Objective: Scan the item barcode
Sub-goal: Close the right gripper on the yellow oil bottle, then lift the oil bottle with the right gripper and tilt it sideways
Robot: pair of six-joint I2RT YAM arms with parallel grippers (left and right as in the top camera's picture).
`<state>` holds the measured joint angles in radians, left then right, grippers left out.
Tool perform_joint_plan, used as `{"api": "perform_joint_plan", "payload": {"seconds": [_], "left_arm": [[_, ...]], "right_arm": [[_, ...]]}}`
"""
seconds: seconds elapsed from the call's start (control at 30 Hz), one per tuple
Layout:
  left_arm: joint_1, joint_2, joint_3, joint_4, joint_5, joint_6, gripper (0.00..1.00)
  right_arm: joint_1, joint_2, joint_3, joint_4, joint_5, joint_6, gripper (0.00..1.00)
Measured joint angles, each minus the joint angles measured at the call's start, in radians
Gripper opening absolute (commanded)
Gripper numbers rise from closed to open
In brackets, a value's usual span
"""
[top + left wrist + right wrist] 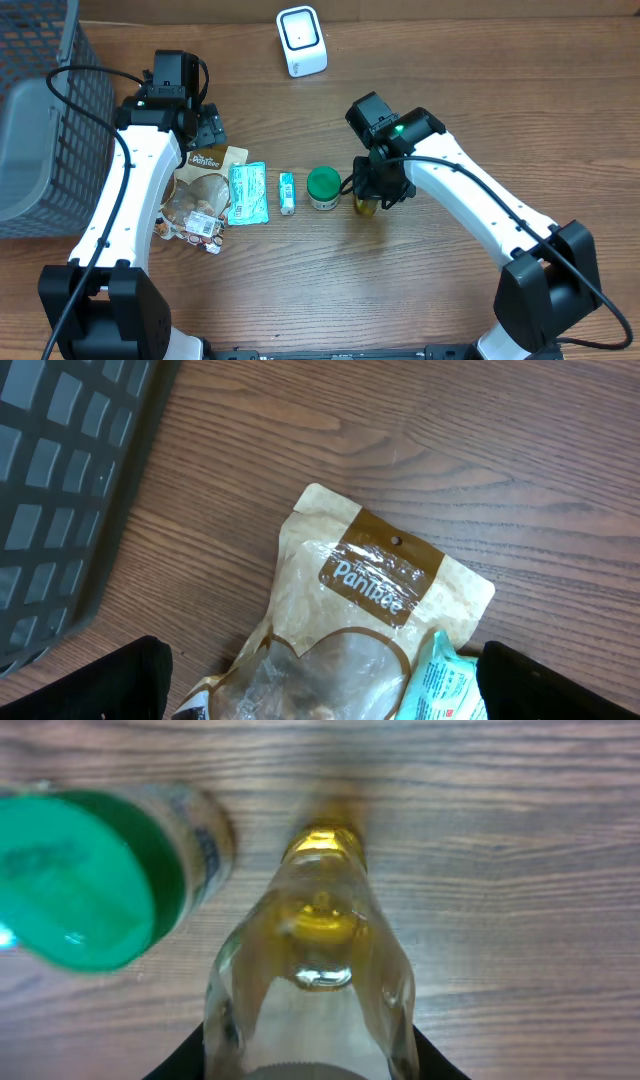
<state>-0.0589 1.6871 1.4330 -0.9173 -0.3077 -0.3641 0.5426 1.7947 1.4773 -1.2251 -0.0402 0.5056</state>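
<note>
clear bottle: sits inside my right pincer; looks slick, rigid, breakable, so I'd grip mid-body
pincer state: clamped on the bottle

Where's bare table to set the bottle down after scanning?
Bare wood lies between the scanner and the item row, right of the scanner, and in front of the row. Crowded: pouch, teal packet, tube, green-lidded jar and bottle sit close together right of the basket.
</note>
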Motion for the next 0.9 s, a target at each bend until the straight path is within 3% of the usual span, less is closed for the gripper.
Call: {"api": "perform_joint_plan", "payload": {"seconds": [0.33,0.7,0.9], "left_arm": [[0.0,0.0,0.0,0.0,0.0,0.0,1.0],[0.0,0.0,0.0,0.0,0.0,0.0,0.99],[0.0,0.0,0.0,0.0,0.0,0.0,1.0]], "right_arm": [[-0.096,-0.084,0.055,0.01,-0.19,-0.06,0.22],[-0.349,-0.284,0.066,0.135,-0.716,-0.179,0.18],[-0.364,-0.29,0.071,0.14,-0.887,-0.204,0.17]]}}
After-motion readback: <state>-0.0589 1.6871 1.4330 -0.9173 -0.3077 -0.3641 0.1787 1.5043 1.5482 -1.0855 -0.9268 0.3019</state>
